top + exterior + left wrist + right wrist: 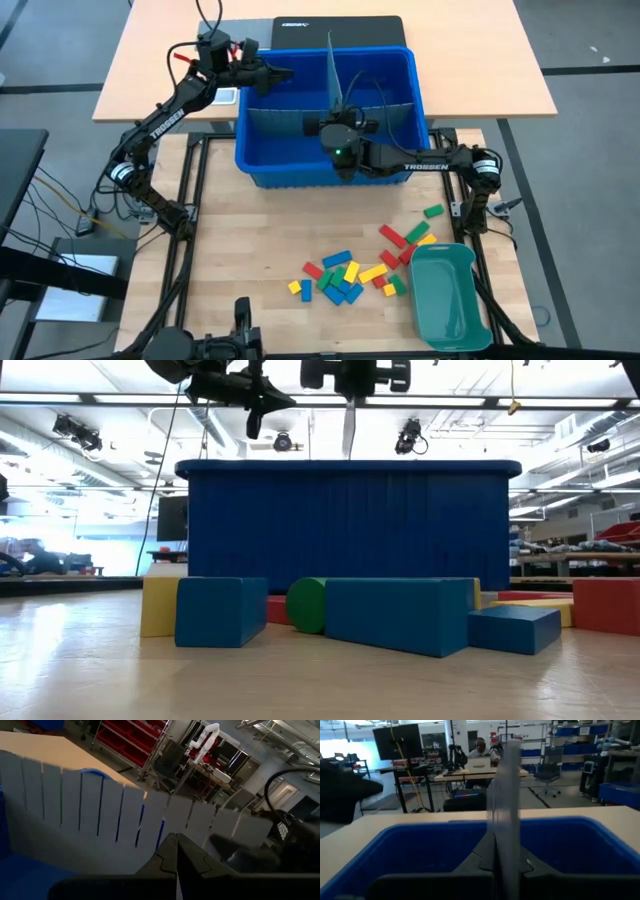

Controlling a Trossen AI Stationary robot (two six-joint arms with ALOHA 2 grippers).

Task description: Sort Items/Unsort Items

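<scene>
Over the blue bin [262, 168], the right pincer [338, 112] pinches an upright grey divider sheet [333, 65]; the left pincer [287, 73] is closed, empty; the blocks [345, 277] lie scattered on the bench [250, 250].

both arms raised, left claw [285, 72] and right claw [340, 110] closed.

The table [250, 250] is pale wood with a visible grain, smooth and faintly shiny. The blocks [345, 278] look like painted wood or hard plastic, smooth and matt. The blue bin [260, 160] is moulded plastic with a dull sheen and ribbed outer walls. The grey divider sheets [270, 120] look like thin matt plastic. The teal tray [450, 295] is smooth, slightly glossy plastic.
</scene>
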